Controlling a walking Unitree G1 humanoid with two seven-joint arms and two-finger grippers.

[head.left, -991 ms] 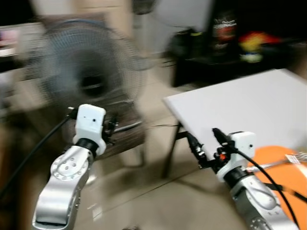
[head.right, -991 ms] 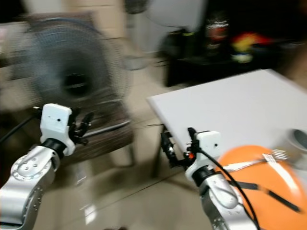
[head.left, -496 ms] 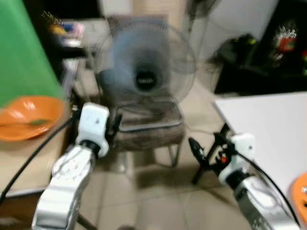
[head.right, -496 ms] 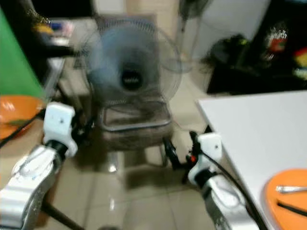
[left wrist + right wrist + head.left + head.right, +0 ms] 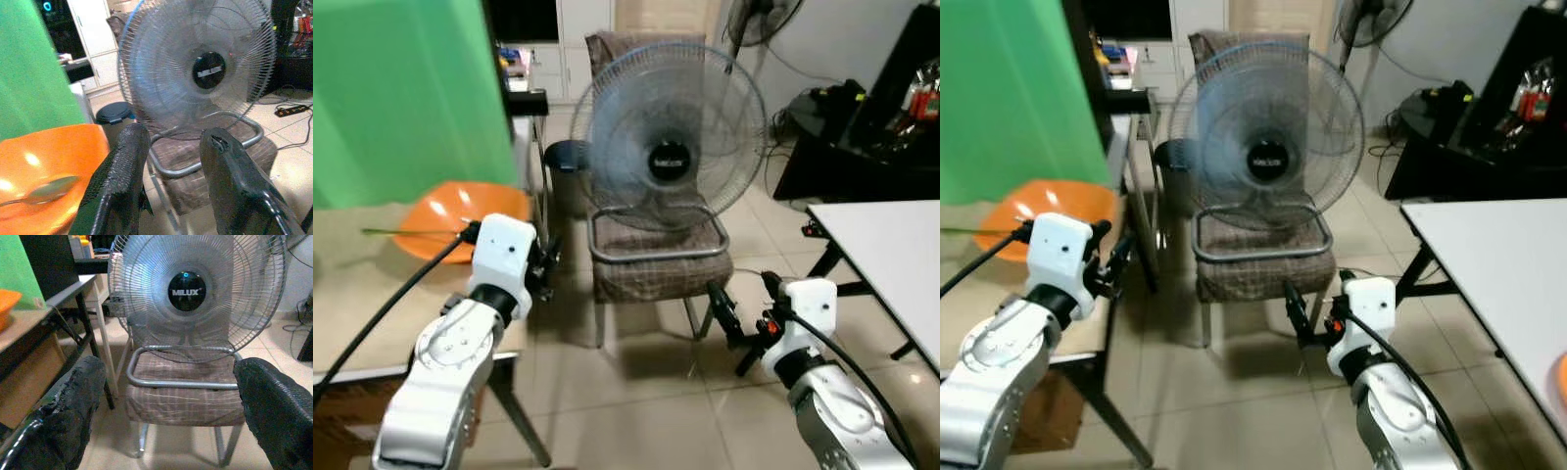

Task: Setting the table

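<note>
Swinging away from the white table (image 5: 891, 245) toward the side table (image 5: 352, 294), the robot is carrying both the left gripper (image 5: 171, 181) and right gripper (image 5: 171, 396) spread and empty, apparently fetching the orange bowl (image 5: 460, 211) holding a spoon (image 5: 41, 191), which needs approaching next.

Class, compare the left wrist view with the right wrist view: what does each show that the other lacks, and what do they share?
Left wrist view: a spoon lying in the orange bowl, a dark bin and a power strip on the floor. Right wrist view: the table's black legs and the fan's readable MILUX label. Shared: the fan, the chair, the green screen; the left gripper and right gripper are each open.
</note>
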